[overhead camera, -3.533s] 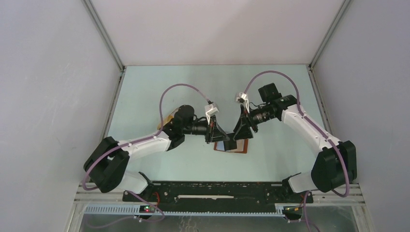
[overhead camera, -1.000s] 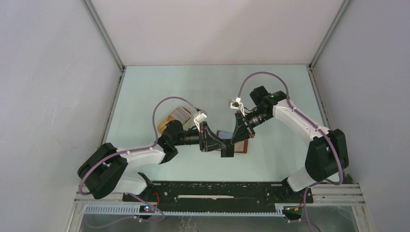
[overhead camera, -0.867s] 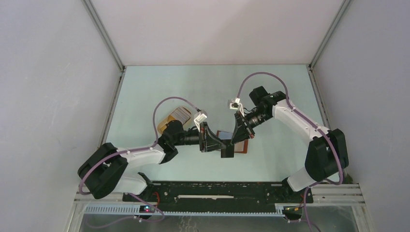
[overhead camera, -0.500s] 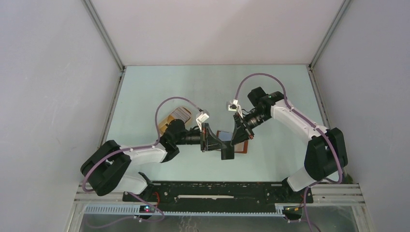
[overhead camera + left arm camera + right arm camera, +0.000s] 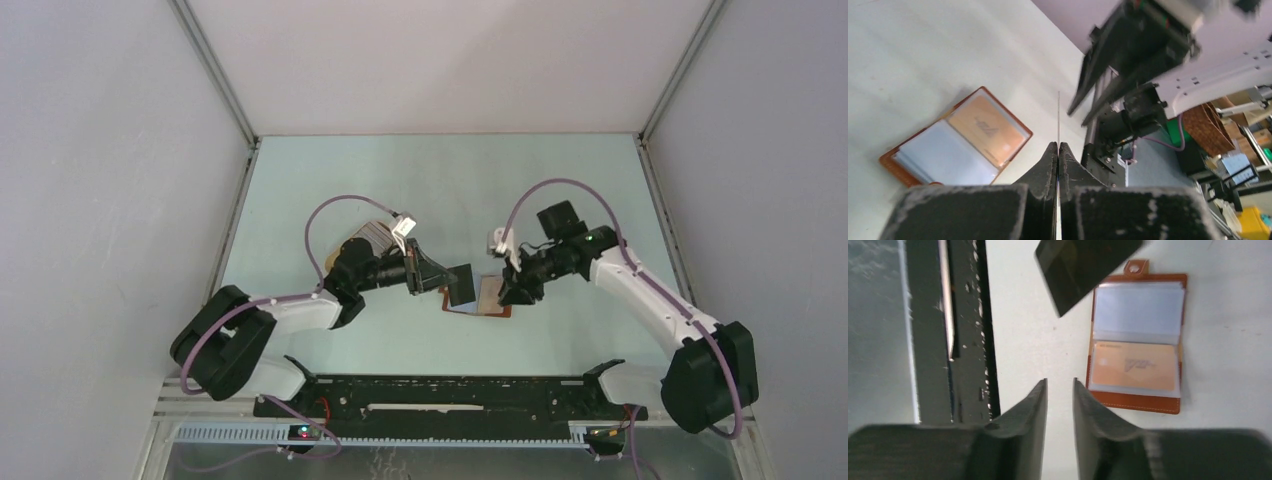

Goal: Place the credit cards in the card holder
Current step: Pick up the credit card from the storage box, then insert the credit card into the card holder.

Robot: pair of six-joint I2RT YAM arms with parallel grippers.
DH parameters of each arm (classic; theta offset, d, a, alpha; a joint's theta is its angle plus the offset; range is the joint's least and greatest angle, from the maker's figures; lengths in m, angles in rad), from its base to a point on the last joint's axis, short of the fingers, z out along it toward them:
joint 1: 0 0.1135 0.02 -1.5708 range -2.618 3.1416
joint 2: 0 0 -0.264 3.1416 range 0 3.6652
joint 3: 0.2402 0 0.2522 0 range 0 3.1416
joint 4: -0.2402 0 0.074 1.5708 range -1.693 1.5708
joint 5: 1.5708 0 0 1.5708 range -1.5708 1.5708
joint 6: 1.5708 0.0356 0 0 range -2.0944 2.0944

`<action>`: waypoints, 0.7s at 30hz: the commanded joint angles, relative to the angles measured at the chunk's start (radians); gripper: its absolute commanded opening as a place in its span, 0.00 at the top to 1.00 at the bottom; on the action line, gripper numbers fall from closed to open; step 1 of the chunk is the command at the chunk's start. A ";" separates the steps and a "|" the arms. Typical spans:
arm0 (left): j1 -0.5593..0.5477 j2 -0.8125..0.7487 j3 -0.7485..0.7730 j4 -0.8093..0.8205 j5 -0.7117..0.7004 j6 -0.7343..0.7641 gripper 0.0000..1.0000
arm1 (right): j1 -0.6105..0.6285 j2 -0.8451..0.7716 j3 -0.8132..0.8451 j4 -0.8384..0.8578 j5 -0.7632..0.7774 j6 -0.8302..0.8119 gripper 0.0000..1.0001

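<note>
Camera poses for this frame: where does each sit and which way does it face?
Top external: fixed above and behind the bases, facing down at the table; left arm and right arm show whole, flanking the open card holder.
Left wrist: looks along the shut left tool, low across the table; dark card edge-on, right arm beyond.
Right wrist: looks straight down past the open right tool at the table.
Shared: all three show the card holder and dark card.
</note>
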State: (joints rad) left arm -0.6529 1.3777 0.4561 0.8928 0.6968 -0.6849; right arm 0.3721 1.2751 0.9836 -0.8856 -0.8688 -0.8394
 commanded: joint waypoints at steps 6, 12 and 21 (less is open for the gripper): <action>0.013 0.118 0.069 -0.029 -0.211 -0.006 1.00 | 0.198 0.143 -0.096 0.278 0.388 -0.088 0.91; 0.013 0.205 0.091 -0.017 -0.253 -0.041 1.00 | 0.220 0.230 -0.095 0.301 0.514 -0.073 0.93; 0.011 0.346 0.152 0.050 -0.226 -0.122 1.00 | 0.217 0.305 -0.084 0.251 0.563 -0.095 0.93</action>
State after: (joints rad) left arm -0.6434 1.6943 0.5579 0.8707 0.4728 -0.7624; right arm 0.5850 1.5551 0.8833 -0.6178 -0.3447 -0.9085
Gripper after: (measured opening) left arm 0.009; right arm 0.073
